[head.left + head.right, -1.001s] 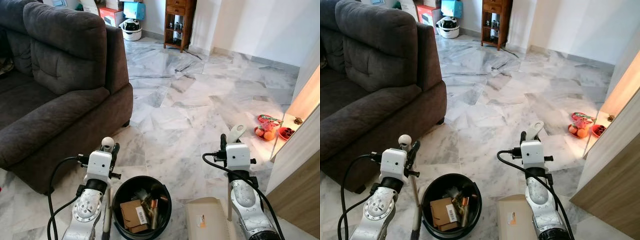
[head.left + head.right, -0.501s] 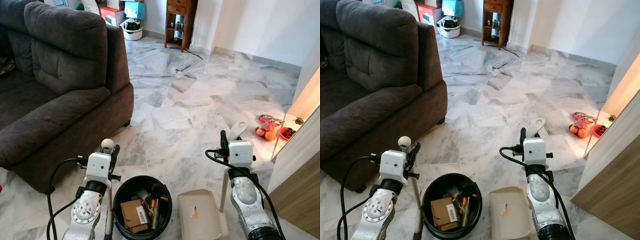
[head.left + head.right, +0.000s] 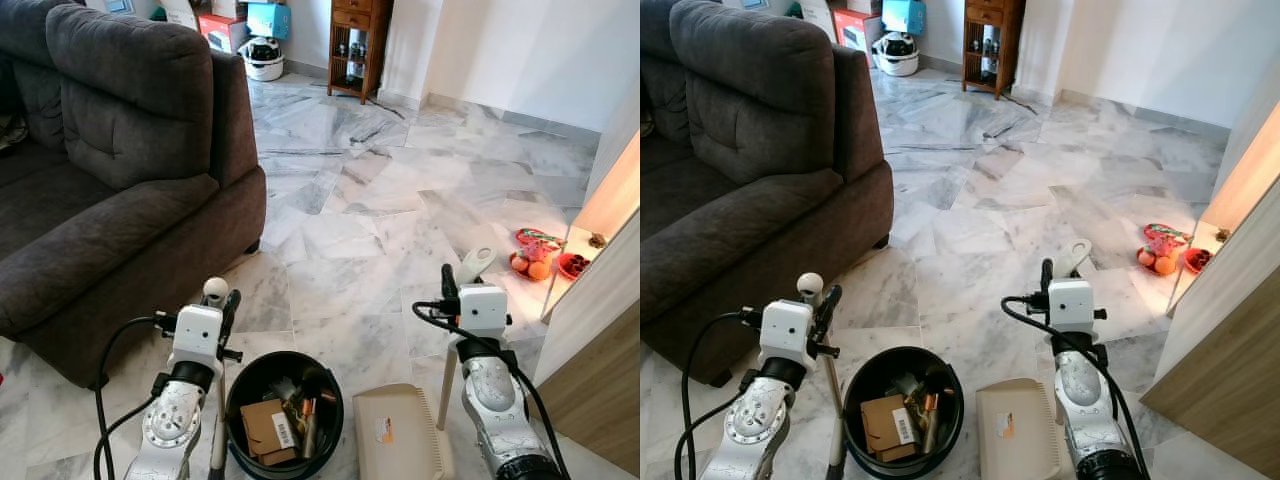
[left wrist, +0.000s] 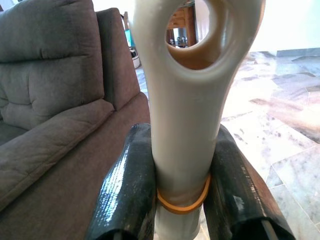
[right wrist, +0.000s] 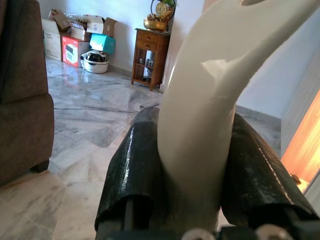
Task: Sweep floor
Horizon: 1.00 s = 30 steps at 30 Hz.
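My left gripper (image 3: 229,306) is shut on the white broom handle (image 4: 192,75), which ends in a ring and carries an orange rubber band; its stick (image 3: 217,440) runs down to the floor beside the bin. A black round bin (image 3: 285,410) holding cardboard and other rubbish stands on the marble floor between my arms. To the right, my right gripper (image 3: 447,283) is shut on the curved white dustpan handle (image 5: 210,90). The beige dustpan (image 3: 400,435) lies flat on the floor just right of the bin.
A dark grey sofa (image 3: 110,180) fills the left side, close to my left arm. A wooden panel and a lit shelf (image 3: 600,300) border the right, with plates of fruit (image 3: 540,262) on the floor beside them. Open marble floor stretches ahead to a wooden cabinet (image 3: 358,45) and boxes.
The dustpan has slid left along the floor, closer to the bin, and my right arm has shifted slightly right. The left arm and the broom have stayed put.
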Motion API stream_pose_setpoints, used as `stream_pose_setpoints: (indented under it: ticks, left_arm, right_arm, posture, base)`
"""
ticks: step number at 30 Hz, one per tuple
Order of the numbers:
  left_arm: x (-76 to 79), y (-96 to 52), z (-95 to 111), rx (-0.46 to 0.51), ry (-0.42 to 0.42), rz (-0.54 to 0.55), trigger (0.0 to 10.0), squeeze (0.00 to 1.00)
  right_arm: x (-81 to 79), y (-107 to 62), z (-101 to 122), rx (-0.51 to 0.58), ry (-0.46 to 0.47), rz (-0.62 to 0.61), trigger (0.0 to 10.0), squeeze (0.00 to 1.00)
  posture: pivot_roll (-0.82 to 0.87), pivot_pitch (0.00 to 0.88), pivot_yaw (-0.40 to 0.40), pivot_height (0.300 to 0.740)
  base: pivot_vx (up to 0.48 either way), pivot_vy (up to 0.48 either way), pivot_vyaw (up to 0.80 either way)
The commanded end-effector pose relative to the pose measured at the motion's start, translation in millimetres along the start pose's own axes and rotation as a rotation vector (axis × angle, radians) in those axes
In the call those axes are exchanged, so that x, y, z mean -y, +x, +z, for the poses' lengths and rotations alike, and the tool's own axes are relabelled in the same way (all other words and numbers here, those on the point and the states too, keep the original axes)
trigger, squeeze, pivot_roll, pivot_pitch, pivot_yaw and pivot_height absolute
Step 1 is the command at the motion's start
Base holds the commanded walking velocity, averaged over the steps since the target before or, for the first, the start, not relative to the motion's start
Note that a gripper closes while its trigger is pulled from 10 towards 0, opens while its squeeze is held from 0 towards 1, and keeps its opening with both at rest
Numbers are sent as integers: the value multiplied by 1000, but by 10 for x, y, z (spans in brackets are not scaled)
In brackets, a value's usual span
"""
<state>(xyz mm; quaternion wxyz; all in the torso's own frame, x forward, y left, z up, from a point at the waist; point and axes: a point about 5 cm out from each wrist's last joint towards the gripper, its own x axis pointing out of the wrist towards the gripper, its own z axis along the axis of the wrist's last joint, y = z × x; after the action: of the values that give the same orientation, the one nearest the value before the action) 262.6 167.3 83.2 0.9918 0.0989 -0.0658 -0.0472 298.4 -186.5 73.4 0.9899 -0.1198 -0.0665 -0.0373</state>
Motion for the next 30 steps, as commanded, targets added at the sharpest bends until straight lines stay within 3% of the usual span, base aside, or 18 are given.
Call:
stream_pose_setpoints:
  ticks: [1,6,30]
  left_arm:
    - [-14,25,74,44,20,-12,10000,0]
    - [-6,28,75,45,18,-15,10000,0]
    - [-47,73,93,51,22,18,10000,0]
  right_arm:
    - [30,71,99,54,7,-15,10000,0]
    - [41,69,98,55,8,-22,10000,0]
    - [-28,116,145,71,31,-6,10000,0]
  posture:
    - [87,0,13,740]
    - [86,0,14,740]
    - [96,1,3,740]
  base:
    - [0,0,0]
    - [0,0,0]
    - [-283,0,0]
